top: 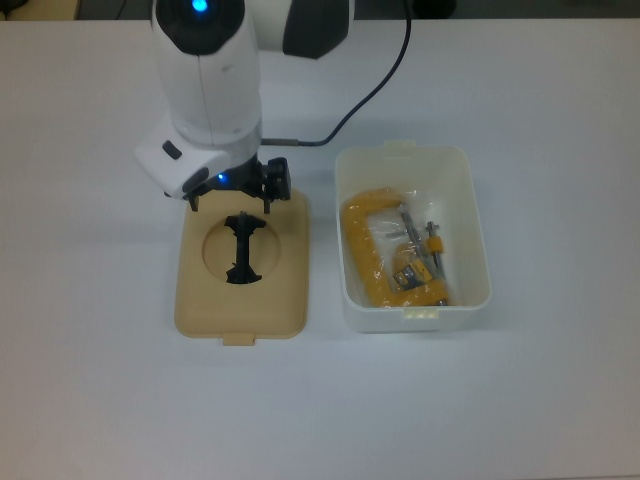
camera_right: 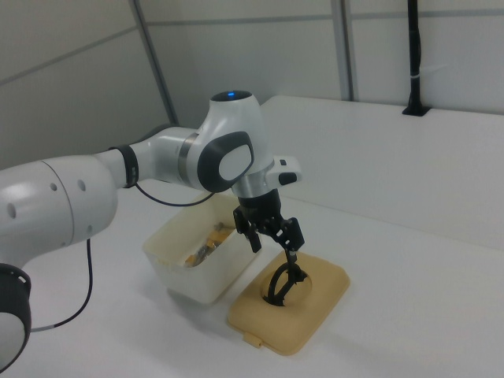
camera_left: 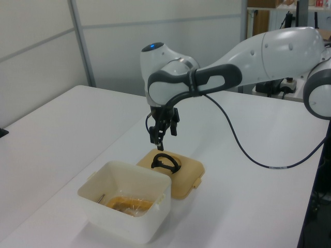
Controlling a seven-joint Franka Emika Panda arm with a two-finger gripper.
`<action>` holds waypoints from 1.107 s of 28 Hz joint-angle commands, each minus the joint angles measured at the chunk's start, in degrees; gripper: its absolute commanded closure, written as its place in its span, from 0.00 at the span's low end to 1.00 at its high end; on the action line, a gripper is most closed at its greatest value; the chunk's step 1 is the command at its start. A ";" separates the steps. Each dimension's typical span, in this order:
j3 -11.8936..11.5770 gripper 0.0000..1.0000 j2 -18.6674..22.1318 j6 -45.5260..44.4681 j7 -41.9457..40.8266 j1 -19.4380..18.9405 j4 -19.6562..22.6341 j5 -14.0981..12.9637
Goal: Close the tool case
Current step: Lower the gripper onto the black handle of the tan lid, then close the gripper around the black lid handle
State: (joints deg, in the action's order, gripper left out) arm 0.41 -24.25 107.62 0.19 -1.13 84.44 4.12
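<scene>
The beige lid (top: 285, 290) lies flat on the table, recess up, with its black handle (top: 242, 247) standing in the round recess. The white tub (top: 380, 317) stands uncovered to the top view's right of the lid, a small gap between them. My gripper (top: 230, 205) is open and points down, hovering over the lid's far end just above the handle, touching nothing. In the left view the gripper (camera_left: 161, 138) hangs a little above the handle (camera_left: 164, 161) and lid (camera_left: 186, 173). The right view shows the gripper (camera_right: 274, 246) above the handle (camera_right: 285, 283).
Inside the tub (camera_left: 124, 222) lies a yellow clamp (top: 372, 250) in a clear plastic bag with small metal parts. The arm's black cable (top: 375, 80) trails over the table behind the tub. White tabletop (top: 540, 400) surrounds both pieces.
</scene>
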 commanded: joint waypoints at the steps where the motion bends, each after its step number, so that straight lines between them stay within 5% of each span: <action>1: -0.59 0.00 -1.41 2.60 3.67 -1.86 0.99 2.29; 15: -0.59 0.00 -4.58 4.45 4.90 -2.12 0.99 3.44; 19: -0.59 0.07 -5.02 4.45 4.90 -2.39 0.99 3.35; 26: -0.59 0.49 -5.63 4.45 4.90 -2.39 0.99 3.44; 31: -0.59 0.70 -5.63 4.36 4.90 -2.39 0.99 3.35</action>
State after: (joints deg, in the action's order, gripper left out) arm 0.41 -30.25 110.68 3.66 -2.64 84.52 6.22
